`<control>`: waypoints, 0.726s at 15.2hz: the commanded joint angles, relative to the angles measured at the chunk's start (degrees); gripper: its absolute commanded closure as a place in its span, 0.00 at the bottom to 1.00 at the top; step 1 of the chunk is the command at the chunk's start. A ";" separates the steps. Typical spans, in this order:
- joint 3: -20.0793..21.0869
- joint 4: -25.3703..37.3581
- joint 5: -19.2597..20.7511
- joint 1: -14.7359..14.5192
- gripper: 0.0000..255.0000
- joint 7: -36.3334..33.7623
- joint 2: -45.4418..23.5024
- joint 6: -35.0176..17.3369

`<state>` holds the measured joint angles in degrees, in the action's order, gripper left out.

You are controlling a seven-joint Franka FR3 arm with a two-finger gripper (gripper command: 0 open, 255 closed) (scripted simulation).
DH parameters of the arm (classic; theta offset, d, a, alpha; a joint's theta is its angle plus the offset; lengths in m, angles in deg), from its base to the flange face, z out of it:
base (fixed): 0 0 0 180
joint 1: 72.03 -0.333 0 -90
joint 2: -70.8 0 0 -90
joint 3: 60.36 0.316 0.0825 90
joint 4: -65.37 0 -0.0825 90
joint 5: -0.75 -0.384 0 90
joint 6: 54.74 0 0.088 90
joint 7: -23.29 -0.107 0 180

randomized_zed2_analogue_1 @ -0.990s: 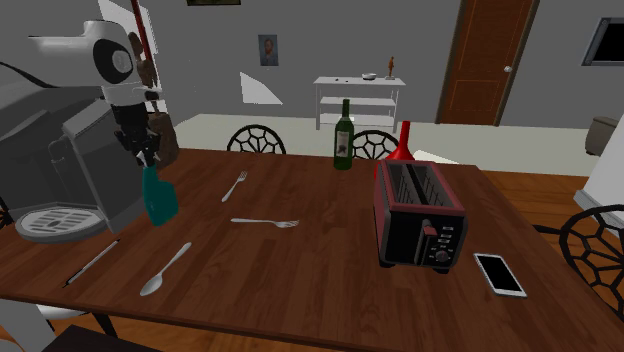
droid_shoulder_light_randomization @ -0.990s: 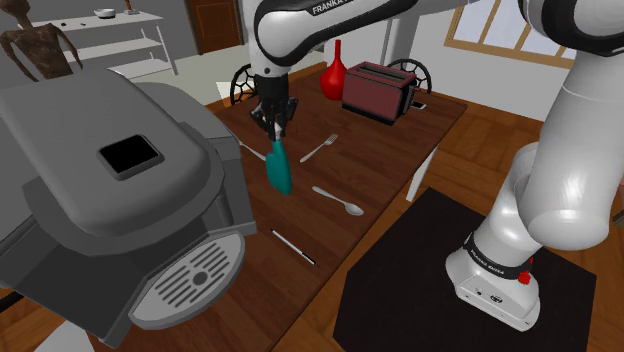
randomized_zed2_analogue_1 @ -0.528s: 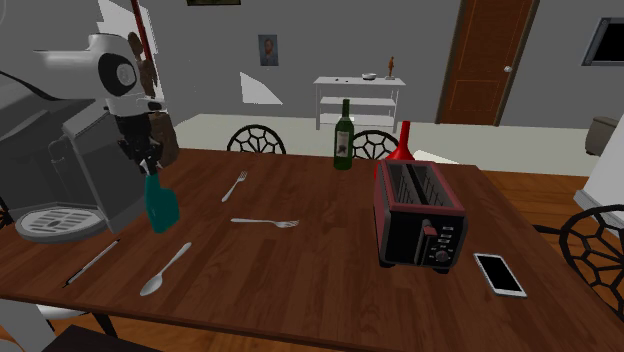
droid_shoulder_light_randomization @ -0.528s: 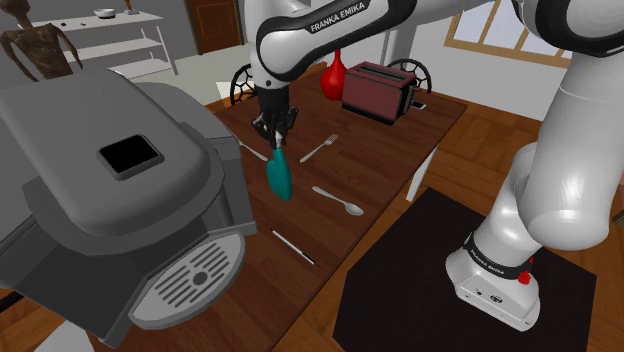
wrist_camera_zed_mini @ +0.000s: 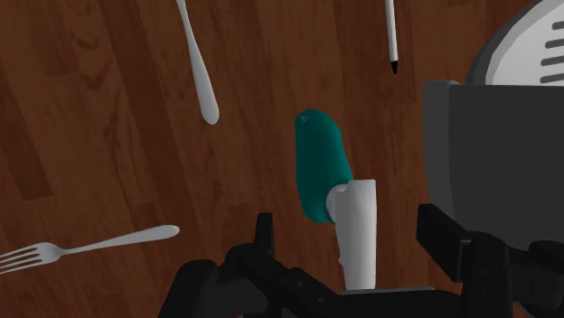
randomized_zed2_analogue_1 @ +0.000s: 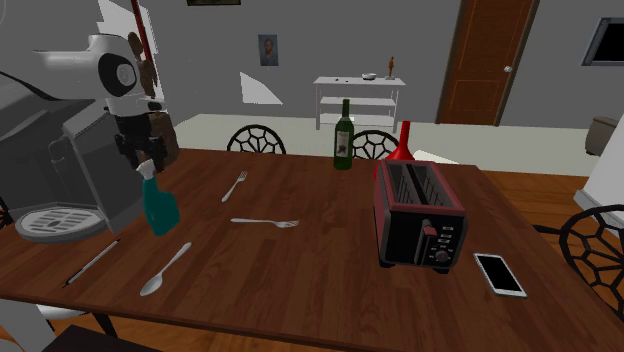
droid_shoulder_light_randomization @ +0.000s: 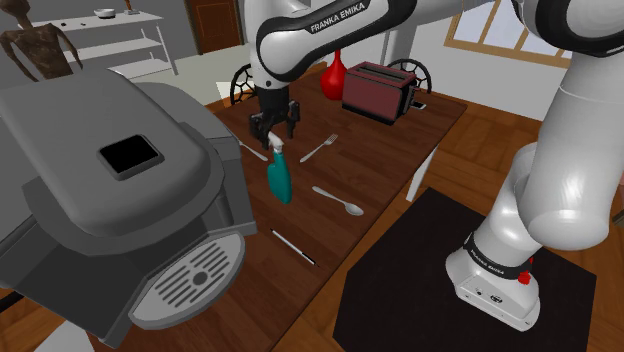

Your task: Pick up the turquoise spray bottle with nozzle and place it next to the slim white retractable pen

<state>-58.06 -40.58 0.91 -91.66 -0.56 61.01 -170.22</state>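
A dark wooden desk (droid_shoulder_light_randomization: 395,140) fills the middle of a grey-walled room, with a big grey coffee machine (droid_shoulder_light_randomization: 110,190) at one end and a dark red toaster (randomized_zed2_analogue_1: 420,215) at the other. The spray bottle (droid_shoulder_light_randomization: 279,180) has a flattish turquoise body, rounded at the shoulders, topped by a pale grey-white spray head. It stands on the desk just beside the coffee machine, leaning a little, with a spoon (droid_shoulder_light_randomization: 339,200) near its other side. The gripper (droid_shoulder_light_randomization: 274,130) hangs right above it. In the wrist view its black fingers (wrist_camera_zed_mini: 264,237) stand well apart, the spray head between them with a gap on each side, so we see nothing clasped. The slim white pen (droid_shoulder_light_randomization: 294,248) lies flat near the bottle but apart from it, by the machine's drip tray. A green wine bottle (randomized_zed2_analogue_1: 343,136) and a red vase (randomized_zed2_analogue_1: 404,142) stand behind the toaster. We cannot tell what they hold.
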 commanded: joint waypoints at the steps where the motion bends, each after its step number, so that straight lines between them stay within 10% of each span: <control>1: 0.00 0.00 0.00 0.00 0.00 0.00 0.00 0.00; 11: 0.00 5.33 -0.07 0.02 0.00 0.05 1.56 6.89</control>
<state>-58.04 -35.33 0.84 -91.65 -0.54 62.55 -163.46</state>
